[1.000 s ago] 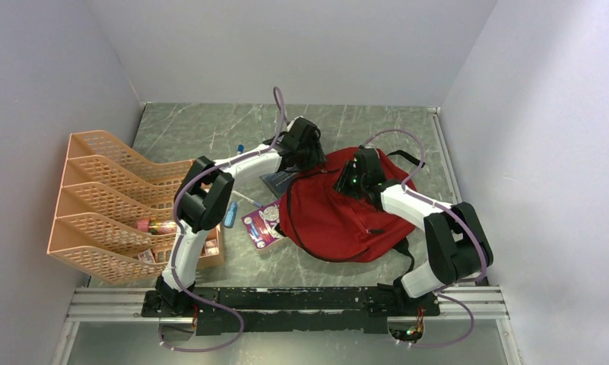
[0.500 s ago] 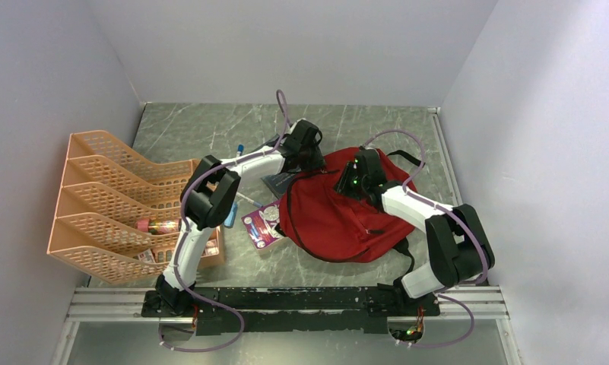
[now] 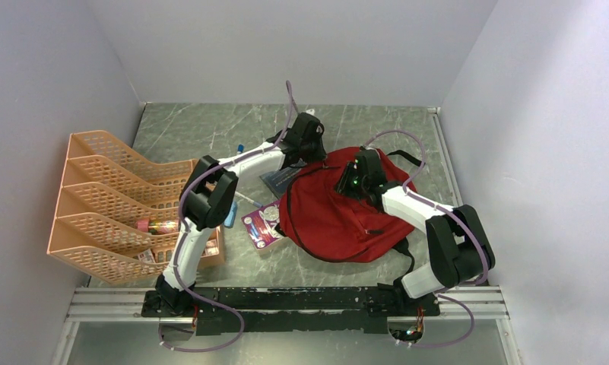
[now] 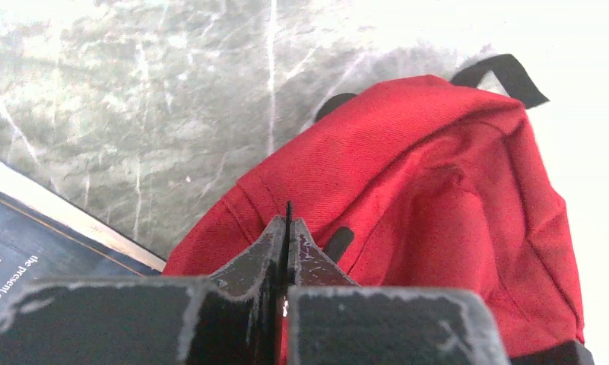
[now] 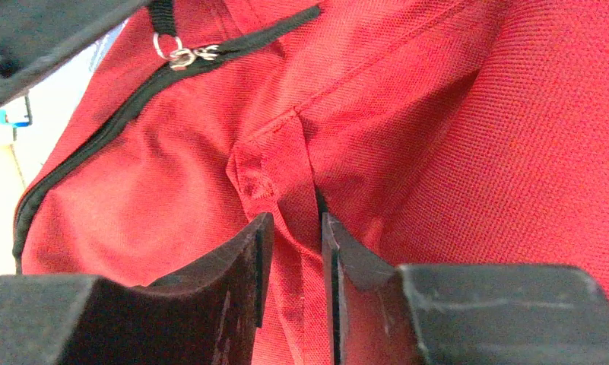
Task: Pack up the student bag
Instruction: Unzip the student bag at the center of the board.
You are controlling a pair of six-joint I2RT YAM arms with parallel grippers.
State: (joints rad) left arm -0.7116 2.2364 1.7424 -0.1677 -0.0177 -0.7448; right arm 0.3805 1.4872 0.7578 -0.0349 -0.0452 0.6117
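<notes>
Top external view: the student bag (image 3: 339, 220) is seen lying on the marble table (image 3: 202, 125), right of centre, with a dark book (image 3: 280, 179) touching its left edge and a small purple packet (image 3: 261, 224) just beside it. Compared with half a second ago, the left gripper (image 3: 309, 143) has been raised and carried slightly toward the far wall, and its cable (image 3: 288, 103) is arched higher. A black zipper line is now more exposed across the bag's upper left part. In the left wrist view the jaws are pressed together on a thin black tab. The right wrist view shows this tab to belong to the zipper pull (image 5: 176, 52). The right gripper (image 5: 290, 247) is practically unmoved, narrowly closed, with a fold of red fabric pinched between its fingers.
</notes>
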